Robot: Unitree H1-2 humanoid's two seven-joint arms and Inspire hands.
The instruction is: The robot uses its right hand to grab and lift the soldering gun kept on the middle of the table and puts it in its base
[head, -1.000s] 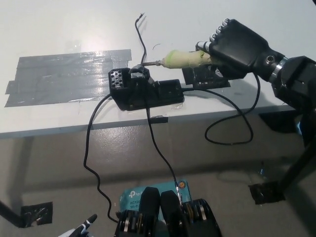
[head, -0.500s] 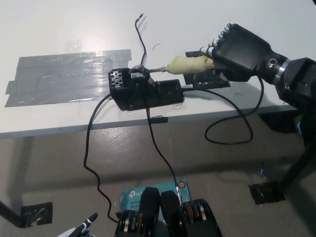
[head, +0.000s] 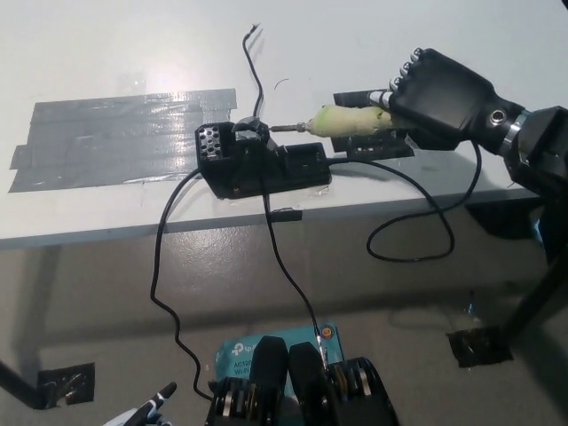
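The soldering gun point(head: 342, 122) has a pale yellow-green handle and a thin metal tip pointing left. My black right hand point(head: 439, 96) is shut on the handle and holds it nearly level well above the table. The tip reaches toward the holder ring point(head: 251, 130) on top of the black base point(head: 262, 162), which stands near the table's front edge. Whether the tip touches the ring I cannot tell. My white left hand point(head: 146, 412) shows only as a sliver at the bottom left, low and away from the table.
A wide patch of silver tape point(head: 115, 138) lies on the white table point(head: 373, 44) left of the base. Black cables point(head: 417, 222) hang from the base and the gun over the front edge. Black tape point(head: 373, 146) lies under my right hand.
My right hand has drawn the gun a little to the right and lower, so the tip now sits just right of the holder ring and the handle lies flatter.
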